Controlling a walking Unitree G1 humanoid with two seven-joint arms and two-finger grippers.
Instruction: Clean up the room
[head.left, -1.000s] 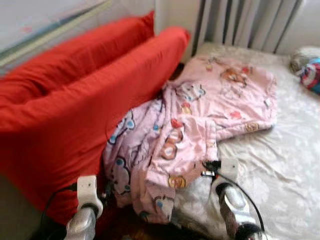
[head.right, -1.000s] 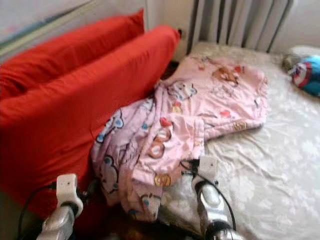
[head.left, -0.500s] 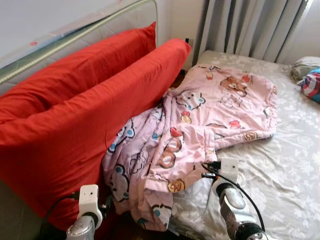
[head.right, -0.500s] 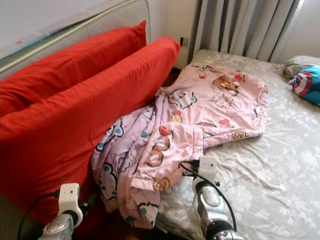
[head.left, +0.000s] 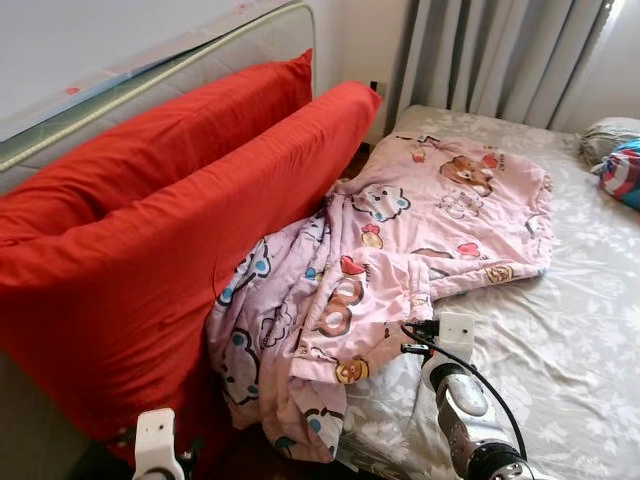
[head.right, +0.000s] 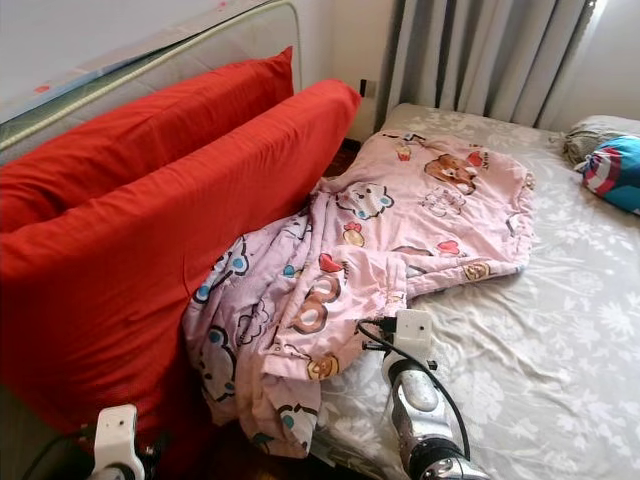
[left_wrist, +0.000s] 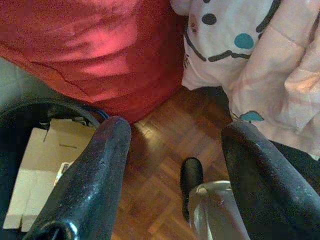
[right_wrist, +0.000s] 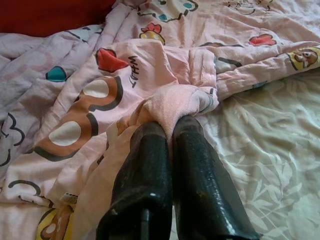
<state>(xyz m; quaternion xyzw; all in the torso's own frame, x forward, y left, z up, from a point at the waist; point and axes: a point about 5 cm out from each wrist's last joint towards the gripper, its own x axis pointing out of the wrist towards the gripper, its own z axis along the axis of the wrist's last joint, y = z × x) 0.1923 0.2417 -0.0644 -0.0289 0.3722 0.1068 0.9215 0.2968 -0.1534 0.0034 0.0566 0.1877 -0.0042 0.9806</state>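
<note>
Blanket (head.left: 400, 250): we see a pink cartoon-print blanket lying crumpled on the bed (head.left: 560, 330). Its long axis runs diagonally, from the far end of the bed near the curtains (head.left: 490, 55) down toward us and to the left.
Blanket's far end: this part lies fairly flat on the sheet, its bear print facing up.
Blanket's near end: it is bunched in folds, spills over the bed's left edge and hangs toward the wood floor (left_wrist: 165, 165), pressed against the red cushions (head.left: 170, 240).
Right hand (right_wrist: 170, 132): we find its two black fingers closed tight together on a fold of the blanket, a lump of pink cloth bulging just past the tips.
Blanket relative to right hand: the pinched fold sits on the near, bunched part at the blanket's right edge; most of the cloth lies ahead of the hand and to its left, with bare flowered sheet to its right.
Right arm (head.left: 460, 400): it reaches up from the lower edge of the head views, over the near edge of the bed.
Left hand (left_wrist: 175, 150): its fingers stand wide apart, holding nothing, low down over the floor beside the cushions and the hanging blanket edge.
Cardboard (left_wrist: 35, 175): a pale flat piece lies inside a black round-rimmed container near the left hand.
Pillows (head.left: 615, 150): they sit at the far right of the bed, well apart from the blanket.
</note>
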